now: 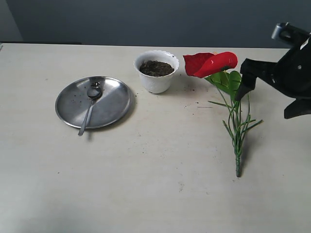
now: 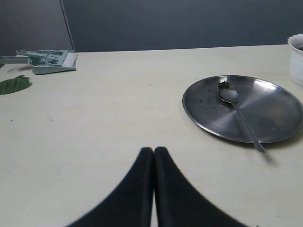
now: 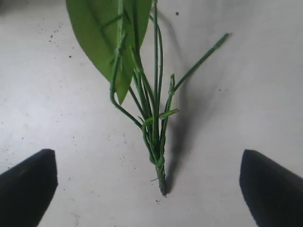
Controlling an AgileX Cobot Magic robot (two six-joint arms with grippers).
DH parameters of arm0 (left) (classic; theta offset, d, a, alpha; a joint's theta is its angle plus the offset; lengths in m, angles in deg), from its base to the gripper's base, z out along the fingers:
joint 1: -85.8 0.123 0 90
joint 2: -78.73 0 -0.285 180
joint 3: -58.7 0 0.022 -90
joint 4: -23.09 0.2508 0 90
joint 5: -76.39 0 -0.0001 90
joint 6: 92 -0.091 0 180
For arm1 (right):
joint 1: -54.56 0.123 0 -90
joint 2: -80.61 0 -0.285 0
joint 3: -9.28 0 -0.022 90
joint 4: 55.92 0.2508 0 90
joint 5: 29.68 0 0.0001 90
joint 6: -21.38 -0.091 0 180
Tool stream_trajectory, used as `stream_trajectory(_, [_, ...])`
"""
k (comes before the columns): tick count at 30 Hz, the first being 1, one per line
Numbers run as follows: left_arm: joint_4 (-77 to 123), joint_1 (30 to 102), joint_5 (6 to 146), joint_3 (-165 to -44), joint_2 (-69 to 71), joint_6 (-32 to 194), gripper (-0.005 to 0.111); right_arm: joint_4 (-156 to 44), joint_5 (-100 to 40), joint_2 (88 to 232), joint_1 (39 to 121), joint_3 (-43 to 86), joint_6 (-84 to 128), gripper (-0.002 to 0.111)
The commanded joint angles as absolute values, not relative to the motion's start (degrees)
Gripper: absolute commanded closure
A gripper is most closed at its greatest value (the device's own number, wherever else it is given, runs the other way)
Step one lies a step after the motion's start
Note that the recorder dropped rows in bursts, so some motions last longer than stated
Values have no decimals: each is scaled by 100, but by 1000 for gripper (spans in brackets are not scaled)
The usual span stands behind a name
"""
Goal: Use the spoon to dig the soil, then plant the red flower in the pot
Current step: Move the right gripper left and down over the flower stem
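Red flower (image 1: 210, 63) flat on the table (image 1: 155, 184), to the right of the pot (image 1: 156, 71); bloom near the pot's rim but not touching, stem (image 1: 237, 141) running away toward the near edge. In the right wrist view: stem end (image 3: 161, 177) bound with green wrap, thin blades fanning out from it, one broad leaf (image 3: 106, 42) beyond.

Right gripper (image 3: 147, 184) above the stem end, fingers spread wide, one dark pad (image 3: 28, 182) on each side of the stem, neither touching. Nothing held.

Left gripper (image 2: 154, 156) high over bare table, fingers pressed together, holding nothing. Well apart from the plate (image 2: 265, 118).

Spoon (image 1: 90, 107) resting in the plate, handle overhanging the rim, a few crumbs of soil in its bowl. Pot filled with soil (image 1: 156, 68) close to the rim. Dustpan set (image 2: 47, 60) at the far edge of the table, out of play.

Handling, judged: artificial flower, so light and springy; stem likely wire-cored, thin, apt to roll or slip between pads. Blades soft, no support. Best hold probably at the wrapped bundle just above the stem end, the thickest and stiffest part. Top-heavy bloom likely to swing on lifting. Hold too near the tip leaves little stem to push into the soil.
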State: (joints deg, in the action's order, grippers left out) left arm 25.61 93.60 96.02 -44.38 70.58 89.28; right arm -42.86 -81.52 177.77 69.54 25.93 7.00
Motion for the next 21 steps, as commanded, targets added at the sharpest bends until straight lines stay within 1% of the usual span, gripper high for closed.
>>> stream_trajectory(1, [2575,9369,9557,-4408,7094,8926,106,-4080,-8070,18129,7000,2586,1157,9])
stream_trajectory(8, [2575,9369,9557,-4408,7094,8926,106,-3888,-7875,18457,7000,2586,2138,9])
stream_trajectory(10, [2575,9369,9557,-4408,7094,8926,106,-3900,-7742,18483,7000,2586,2424,6])
stream_trajectory(11, [2575,9369,9557,-4408,7094,8926,106,-3916,-7654,18495,7000,2586,2469,3])
stream_trajectory(16, [2575,9369,9557,-4408,7094,8926,106,-3916,-7331,18495,7000,2586,2438,4])
stream_trajectory(21, [2575,9369,9557,-4408,7094,8926,106,-3841,-7389,18776,7000,2586,2307,4])
